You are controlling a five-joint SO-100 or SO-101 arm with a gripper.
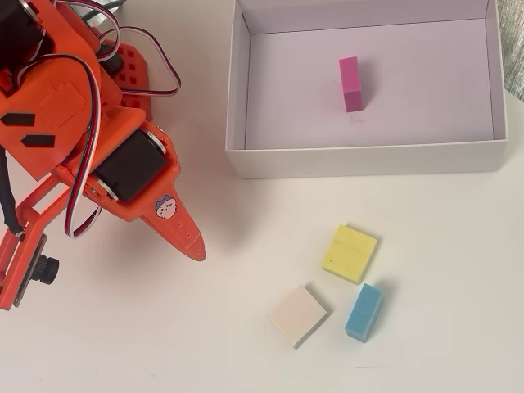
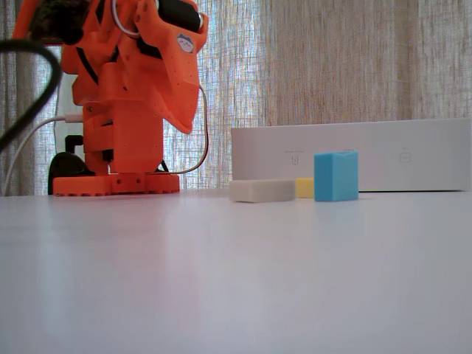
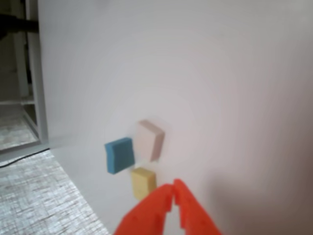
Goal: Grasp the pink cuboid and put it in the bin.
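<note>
The pink cuboid [image 1: 351, 83] lies on the pale floor inside the white bin [image 1: 360, 158] in the overhead view, slightly left of the bin's middle. In the fixed view the bin [image 2: 398, 155] shows only its front wall and the cuboid is hidden. My orange gripper [image 1: 195, 247] hangs over the table left of the bin, well apart from it. In the wrist view the gripper [image 3: 174, 192] has its two fingertips touching, shut on nothing.
Three loose blocks lie in front of the bin: a yellow block [image 1: 350, 253], a light-blue block [image 1: 363, 312] and a cream block [image 1: 297, 315]. The arm's base [image 2: 116, 183] stands at the left in the fixed view. A curtain hangs behind.
</note>
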